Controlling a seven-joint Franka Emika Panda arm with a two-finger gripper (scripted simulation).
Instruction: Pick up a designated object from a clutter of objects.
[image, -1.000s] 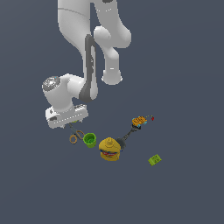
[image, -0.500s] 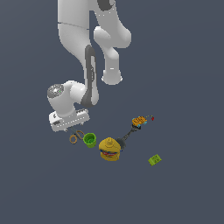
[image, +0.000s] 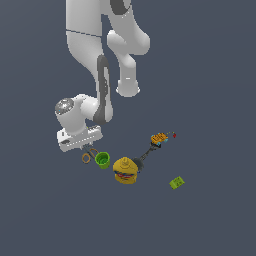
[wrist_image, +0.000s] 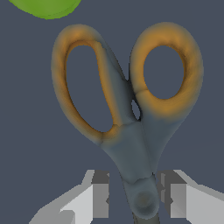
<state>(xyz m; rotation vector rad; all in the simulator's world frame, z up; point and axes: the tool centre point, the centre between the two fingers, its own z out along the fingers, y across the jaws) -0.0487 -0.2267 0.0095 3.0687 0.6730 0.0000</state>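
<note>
The scissors (wrist_image: 131, 131) fill the wrist view, with two tan-orange ring handles and a dark grey pivot and blades. My gripper (wrist_image: 134, 193) is open, its two fingers (wrist_image: 101, 194) standing on either side of the pivot with narrow gaps. In the exterior view the hand (image: 79, 137) hangs low over the scissors (image: 86, 158), of which only the orange rings and part of the grey shanks show beside the green cup (image: 102, 160). The blades are hidden under the hand.
To the exterior view's right of the cup lie a yellow burger-shaped toy (image: 125, 170), a dark tool with a round head, an orange toy with blue wheels and a small green block (image: 176, 183). The cup's green rim (wrist_image: 46, 6) shows just beyond the scissor handles.
The hand has come down toward the scissors and now sits just above them. The scissors have shifted slightly toward the cup; the other objects on the floor have not moved.
</note>
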